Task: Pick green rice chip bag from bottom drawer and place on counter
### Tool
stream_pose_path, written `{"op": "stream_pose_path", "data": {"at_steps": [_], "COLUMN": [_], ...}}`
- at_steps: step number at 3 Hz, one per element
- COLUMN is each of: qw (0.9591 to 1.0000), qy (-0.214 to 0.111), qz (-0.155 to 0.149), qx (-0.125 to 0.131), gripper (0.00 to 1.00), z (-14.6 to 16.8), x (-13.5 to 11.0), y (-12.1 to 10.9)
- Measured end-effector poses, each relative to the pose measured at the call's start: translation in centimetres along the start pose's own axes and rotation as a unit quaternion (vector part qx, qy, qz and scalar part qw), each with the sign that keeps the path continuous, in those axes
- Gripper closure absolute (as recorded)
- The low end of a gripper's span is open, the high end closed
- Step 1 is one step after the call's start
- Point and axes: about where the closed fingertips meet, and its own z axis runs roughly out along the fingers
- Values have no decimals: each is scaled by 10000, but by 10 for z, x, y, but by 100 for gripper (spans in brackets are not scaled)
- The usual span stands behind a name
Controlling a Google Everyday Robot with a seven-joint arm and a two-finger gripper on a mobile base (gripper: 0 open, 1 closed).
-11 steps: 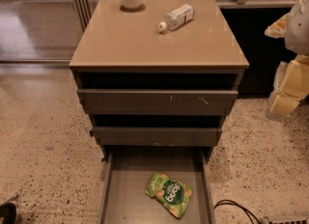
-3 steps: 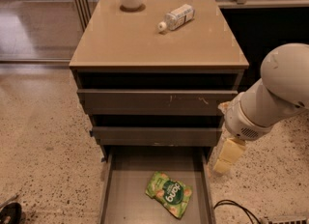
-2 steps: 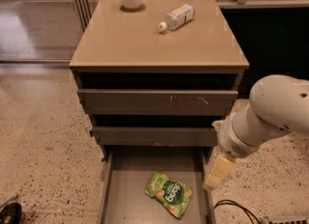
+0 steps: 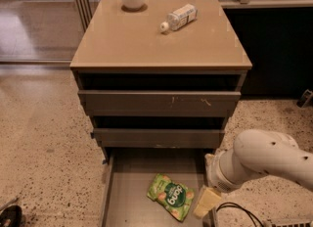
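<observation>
Green rice chip bag [image 4: 171, 196] flat in bottom drawer [image 4: 129, 172], claw [image 4: 207, 202] just beside it, gripper open

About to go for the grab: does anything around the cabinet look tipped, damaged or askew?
A clear bottle lies on its side on the counter. The top drawer front is scratched. The green rice chip bag lies skewed in the bottom drawer, with the claw close beside it.
</observation>
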Motion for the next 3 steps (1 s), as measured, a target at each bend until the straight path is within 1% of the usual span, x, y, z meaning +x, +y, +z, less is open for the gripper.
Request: {"op": "stream_pose_path", "data": {"at_steps": [1,2,3], "qw": [9997,9984,9984], "qy": [0,-82,-85], "qz": [229,566,566], "qx": [90,23,27], "gripper": [0,0,0], "z": [41,101,100], "x": [16,29,29], "y": [10,-2,-2]}}
